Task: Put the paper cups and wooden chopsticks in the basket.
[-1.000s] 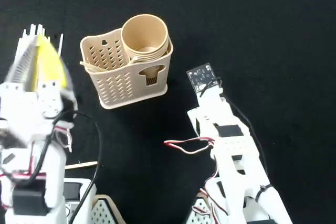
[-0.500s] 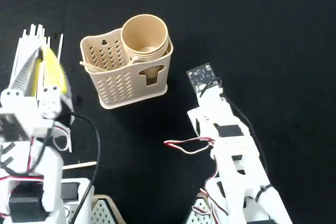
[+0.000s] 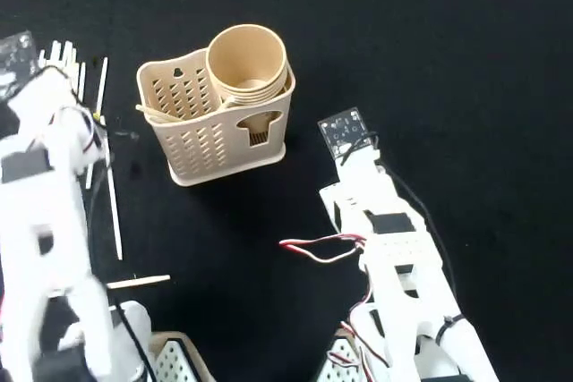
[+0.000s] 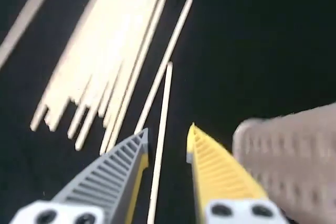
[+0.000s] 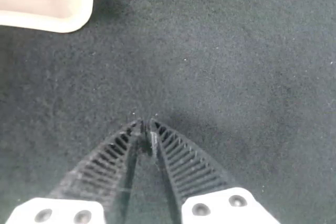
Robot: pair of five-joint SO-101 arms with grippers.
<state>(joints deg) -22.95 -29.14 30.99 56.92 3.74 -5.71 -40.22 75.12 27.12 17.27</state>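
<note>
A beige perforated basket (image 3: 215, 136) stands on the black table with a stack of paper cups (image 3: 248, 62) in its right half and one chopstick (image 3: 154, 114) leaning in its left half. A bundle of wooden chopsticks (image 4: 100, 77) lies left of the basket (image 4: 294, 145). My left gripper (image 4: 167, 132) is open well above the table beside the bundle, and a single loose chopstick (image 4: 160, 145) runs below, between its grey and yellow fingers. My right gripper (image 5: 143, 124) is shut and empty, low over bare cloth to the right of the basket's corner (image 5: 47, 3).
The left arm (image 3: 40, 140) covers part of the chopstick bundle (image 3: 64, 53) in the high view. One long chopstick (image 3: 112, 194) lies left of the basket and another (image 3: 139, 282) near the front edge. The right arm (image 3: 385, 239) stretches along the table's middle right.
The left arm has swung forward and down over the chopsticks, so its yellow finger is now under the arm. A long chopstick left of the basket is uncovered. The right arm has not moved.
</note>
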